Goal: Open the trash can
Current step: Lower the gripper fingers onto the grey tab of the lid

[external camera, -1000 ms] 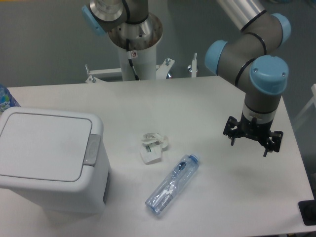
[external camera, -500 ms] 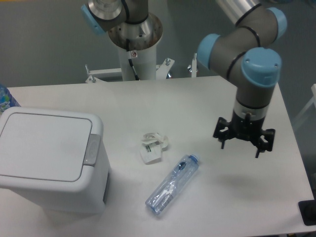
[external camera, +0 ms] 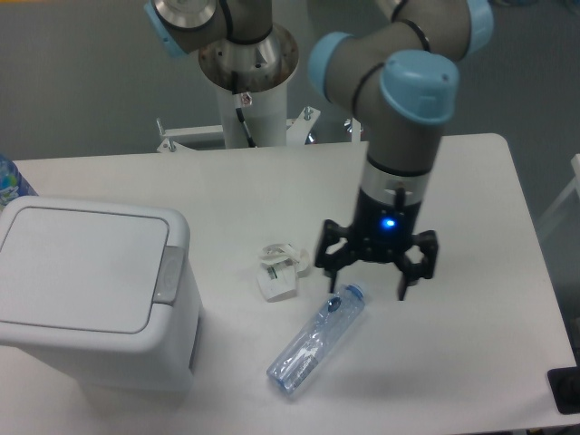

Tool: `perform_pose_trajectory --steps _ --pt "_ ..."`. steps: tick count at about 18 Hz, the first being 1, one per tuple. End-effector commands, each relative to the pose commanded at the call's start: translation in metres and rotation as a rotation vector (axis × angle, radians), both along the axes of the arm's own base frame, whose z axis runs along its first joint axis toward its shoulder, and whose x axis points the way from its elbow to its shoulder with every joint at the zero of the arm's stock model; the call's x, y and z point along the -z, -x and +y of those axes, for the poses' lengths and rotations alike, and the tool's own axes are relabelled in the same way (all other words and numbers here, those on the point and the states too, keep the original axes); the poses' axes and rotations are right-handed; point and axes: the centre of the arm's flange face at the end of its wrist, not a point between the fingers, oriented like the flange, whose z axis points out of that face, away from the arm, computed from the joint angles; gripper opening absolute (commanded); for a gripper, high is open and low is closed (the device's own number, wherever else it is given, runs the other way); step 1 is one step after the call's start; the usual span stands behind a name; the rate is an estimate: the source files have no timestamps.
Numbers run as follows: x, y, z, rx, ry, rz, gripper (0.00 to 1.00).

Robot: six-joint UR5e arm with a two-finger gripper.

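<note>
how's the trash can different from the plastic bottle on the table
The trash can is by far the bigger item; the plastic bottle is slim and small. The trash can is opaque white with a grey latch; the bottle is clear with a blue cap. The trash can stands upright with its lid shut; the bottle lies on its side, set diagonally. Both rest on the white table, and neither is held.

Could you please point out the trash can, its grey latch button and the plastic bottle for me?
trash can (external camera: 82, 263), fixed camera view, middle of the flat white lid
latch button (external camera: 167, 275), fixed camera view, centre of the grey button
plastic bottle (external camera: 313, 344), fixed camera view, mid-body
</note>
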Motion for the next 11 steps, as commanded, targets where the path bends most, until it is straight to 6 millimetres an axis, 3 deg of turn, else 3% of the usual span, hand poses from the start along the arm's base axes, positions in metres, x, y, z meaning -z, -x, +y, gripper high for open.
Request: perform_pose_trajectory --steps 2,6,11 --pt "-0.013 -0.013 0.003 -0.032 -0.045 -0.045 1.00" --pt "-0.035 -0.072 0.028 0.015 -0.072 -0.061 1.00" --pt "-0.037 -0.091 0.035 0.032 -0.101 -0.078 1.00"
